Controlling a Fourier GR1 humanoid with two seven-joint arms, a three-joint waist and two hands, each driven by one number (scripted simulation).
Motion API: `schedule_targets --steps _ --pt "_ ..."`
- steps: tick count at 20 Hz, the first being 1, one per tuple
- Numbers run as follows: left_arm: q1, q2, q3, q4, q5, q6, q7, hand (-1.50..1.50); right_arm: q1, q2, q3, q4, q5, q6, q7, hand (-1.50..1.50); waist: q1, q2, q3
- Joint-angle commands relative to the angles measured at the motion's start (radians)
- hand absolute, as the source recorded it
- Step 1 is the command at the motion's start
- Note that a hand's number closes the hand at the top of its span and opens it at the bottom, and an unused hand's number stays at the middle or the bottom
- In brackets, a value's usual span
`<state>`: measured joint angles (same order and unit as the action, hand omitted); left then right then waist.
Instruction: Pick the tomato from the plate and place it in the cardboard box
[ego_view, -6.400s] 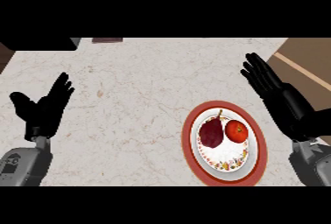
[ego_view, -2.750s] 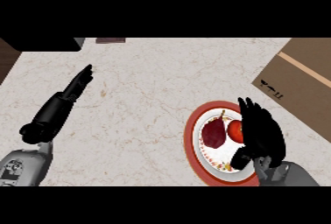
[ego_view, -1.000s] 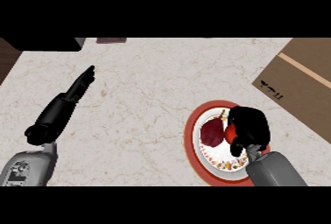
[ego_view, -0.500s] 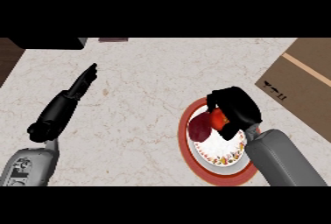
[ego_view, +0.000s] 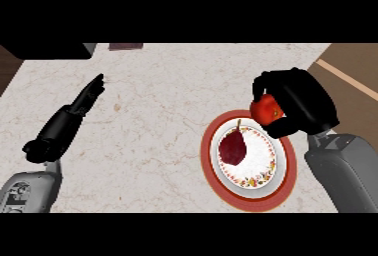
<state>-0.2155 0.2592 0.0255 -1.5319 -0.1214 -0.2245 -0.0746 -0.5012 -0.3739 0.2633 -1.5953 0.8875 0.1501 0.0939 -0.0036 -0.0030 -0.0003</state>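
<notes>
Fingers and thumb of the right hand (ego_view: 299, 100) curl round the tomato (ego_view: 266, 108), which shows red between them, lifted off the plate (ego_view: 260, 186) and hanging over its far right rim. As I judge it, the step in hand is the carry to the box, and to do it well the hand should keep its curl as it is and travel level toward the counter's right edge, where a brown surface (ego_view: 353, 65), probably the box, shows at the far right corner; its opening cannot be seen, so the release should wait until the tomato is plainly over it. Keeping the tomato high enough to pass the box's wall looks wise. The tomato is round, smooth and glossy, likely to roll if set down carelessly. A dark red fruit (ego_view: 234, 146) with a thin stem lies on the white plate, which has a patterned border and a broad red rim. The counter (ego_view: 162, 90) is pale, veined stone. The left hand (ego_view: 90, 95) rests near the left edge, fingers straight.
</notes>
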Motion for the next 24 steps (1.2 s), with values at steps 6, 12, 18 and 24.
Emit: schedule_targets --steps 6,12,18,24 --pt "0.002 -0.005 -0.003 -0.006 -0.014 0.003 0.004 0.00 -0.154 -0.028 -0.347 0.003 -0.118 0.025 0.235 1.50 0.004 0.003 0.000" --pt "-0.023 -0.023 -0.016 -0.003 -0.034 0.011 0.025 0.00 -0.175 -0.125 -0.520 0.199 -0.163 -0.042 0.152 1.50 0.006 0.006 0.001" --pt "0.034 -0.026 -0.015 -0.027 -0.029 -0.003 -0.018 0.00 -0.236 -0.261 -0.524 0.508 -0.078 -0.076 -0.006 1.50 0.026 0.010 0.001" --pt "-0.016 -0.004 0.003 -0.009 -0.024 -0.021 0.000 0.00 -0.247 -0.396 -0.517 0.721 -0.110 0.162 -0.100 1.50 0.019 0.010 0.000"
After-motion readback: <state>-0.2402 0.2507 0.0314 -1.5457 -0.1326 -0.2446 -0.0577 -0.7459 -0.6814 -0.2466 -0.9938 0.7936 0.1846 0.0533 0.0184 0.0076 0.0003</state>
